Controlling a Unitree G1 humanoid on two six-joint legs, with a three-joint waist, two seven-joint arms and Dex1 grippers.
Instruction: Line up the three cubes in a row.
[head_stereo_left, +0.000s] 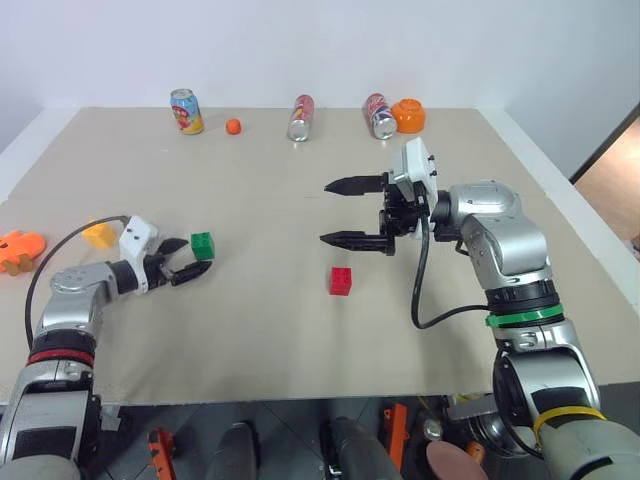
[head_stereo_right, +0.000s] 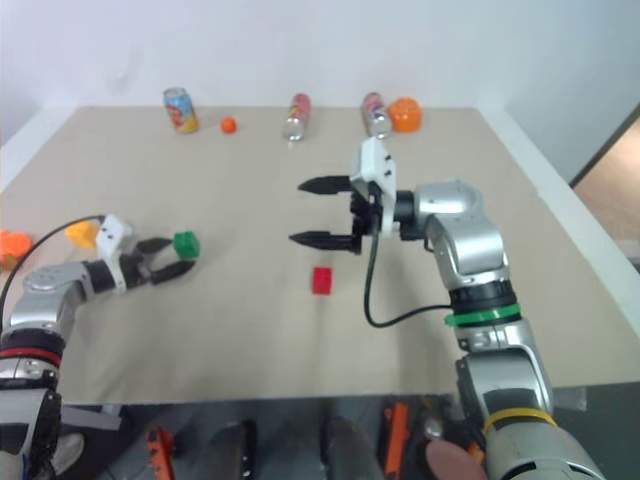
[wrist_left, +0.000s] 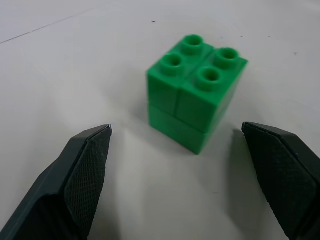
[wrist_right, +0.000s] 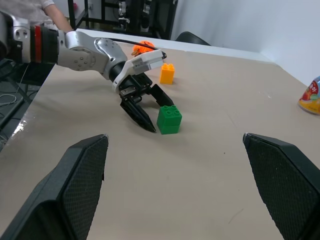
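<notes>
Now the left end effector is spread wide at the green cube, left of middle. Right end effector is spread too, above the red cube. Yellow cube sits far left.

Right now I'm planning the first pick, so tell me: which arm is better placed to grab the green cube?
Left. The left gripper is open and low at the table, its fingers flanking the green cube. The right gripper hangs open above the red cube, farther away.
</notes>
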